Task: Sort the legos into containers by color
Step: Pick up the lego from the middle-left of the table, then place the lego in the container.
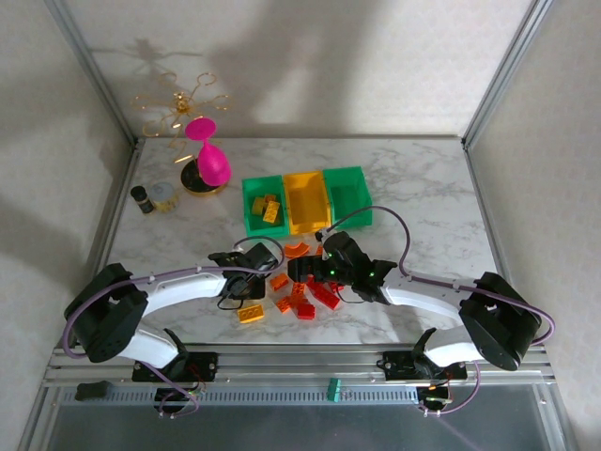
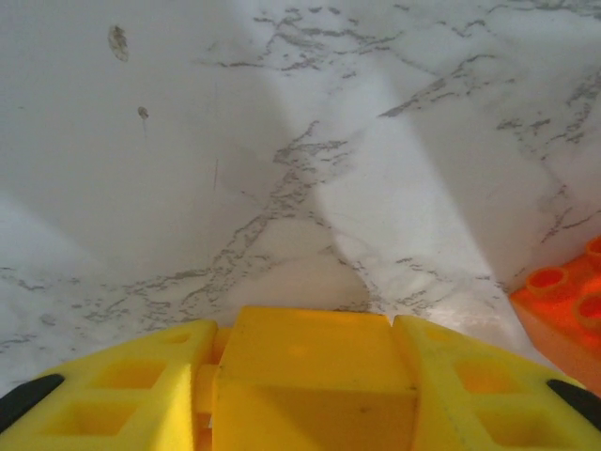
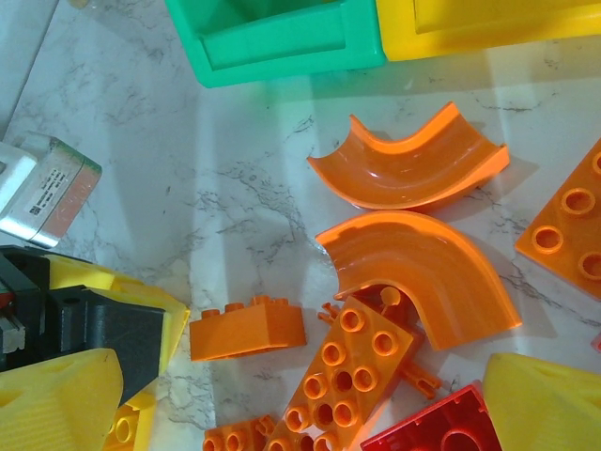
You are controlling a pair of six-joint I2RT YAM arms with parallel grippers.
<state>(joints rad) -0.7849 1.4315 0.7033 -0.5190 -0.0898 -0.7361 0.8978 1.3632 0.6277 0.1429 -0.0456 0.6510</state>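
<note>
Three bins stand in a row: a green one [image 1: 252,214] holding yellow bricks [image 1: 269,207], a yellow-orange one [image 1: 304,200], and another green one [image 1: 348,195]. In front lie loose legos: two orange curved pieces [image 3: 413,164] [image 3: 423,272], an orange brick [image 3: 249,329], an orange studded plate [image 3: 352,376], and a red brick [image 3: 441,427]. My left gripper [image 2: 315,329] is shut on a yellow brick [image 2: 315,362] just above the marble, left of the pile. My right gripper [image 3: 300,413] hangs open over the pile, fingers wide apart around the orange plate and red brick.
A pink hourglass-shaped object [image 1: 208,160], a gold wire stand [image 1: 178,108] and small round tins [image 1: 160,195] sit at the back left. A yellow-orange brick [image 1: 251,315] lies near the front. Metal frame posts border the marble table [image 1: 423,188].
</note>
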